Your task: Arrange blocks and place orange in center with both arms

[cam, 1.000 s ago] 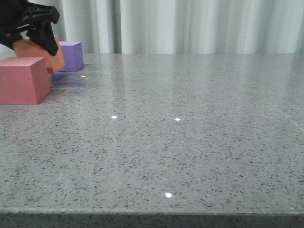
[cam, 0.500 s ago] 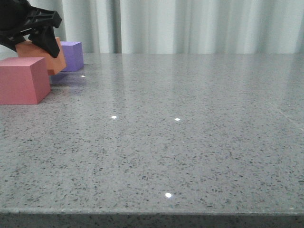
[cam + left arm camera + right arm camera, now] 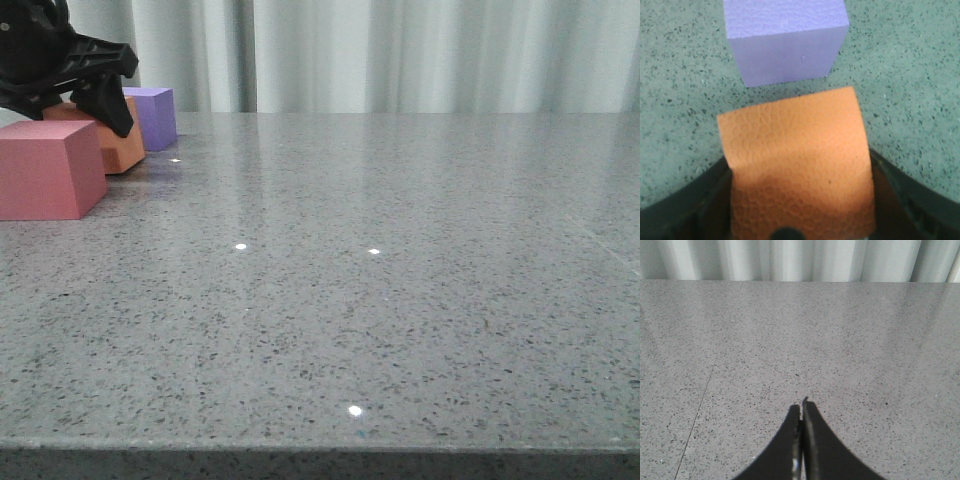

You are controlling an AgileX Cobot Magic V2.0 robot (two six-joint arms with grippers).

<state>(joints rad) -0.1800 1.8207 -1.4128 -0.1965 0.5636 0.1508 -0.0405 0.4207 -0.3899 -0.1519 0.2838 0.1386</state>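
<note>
Black left gripper is clamped on the orange cube, fingers pressed against both sides of it in the left wrist view, cube filling the gap between them. Front view shows the cube down at table level, though actual contact with the grey speckled table is hard to tell, as the pinkish-red cube hides its lower edge. Just beyond the gripper tips sits the purple cube, close to the orange one with a narrow strip of table between, not touching. Nearer the camera than the gripper, the pinkish-red cube stands just beside the orange cube, overlapping it in the front view; contact between them cannot be told. So orange lies between pinkish-red and purple at the far left of the table. Right gripper is closed on nothing, fingers pressed together above bare table, well apart from all three cubes. Pale curtain hangs behind the table.
</note>
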